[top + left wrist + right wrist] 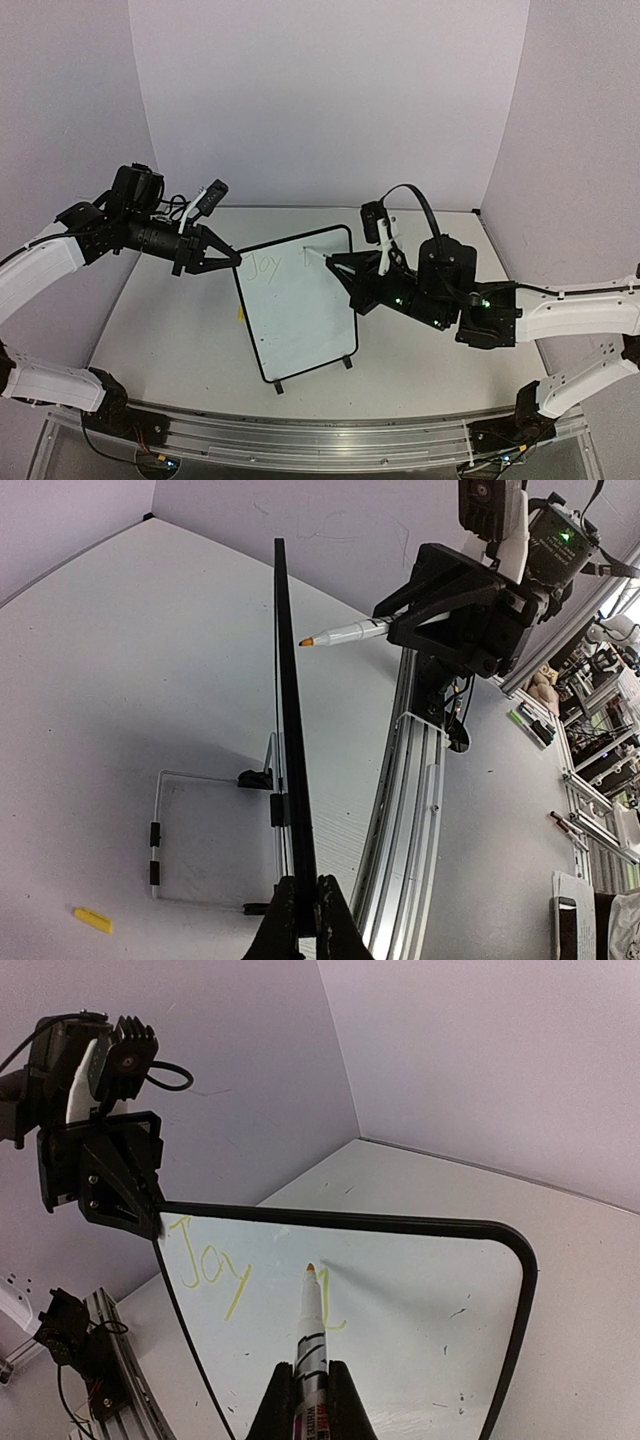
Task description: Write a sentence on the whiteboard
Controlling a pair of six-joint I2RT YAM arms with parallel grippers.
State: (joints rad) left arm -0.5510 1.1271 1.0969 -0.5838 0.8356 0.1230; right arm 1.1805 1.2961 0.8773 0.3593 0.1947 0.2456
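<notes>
The whiteboard (300, 310) stands upright mid-table on two black feet; the left wrist view shows it edge-on (290, 730). My left gripper (232, 258) (307, 912) is shut on its top left corner. The sentence (266, 264) (205, 1265) reads "Joy" in faint yellow, with one further stroke (335, 1305) to its right. My right gripper (345, 268) (308, 1372) is shut on a white marker (311, 1325) (345, 633). The marker's orange tip sits by that stroke, a sliver off the board face.
A small yellow cap (92, 919) (241, 313) lies on the table behind the board's left edge. A wire prop (160, 830) sticks out behind the board. An aluminium rail (300, 430) runs along the near edge. Backdrop walls close the back and sides.
</notes>
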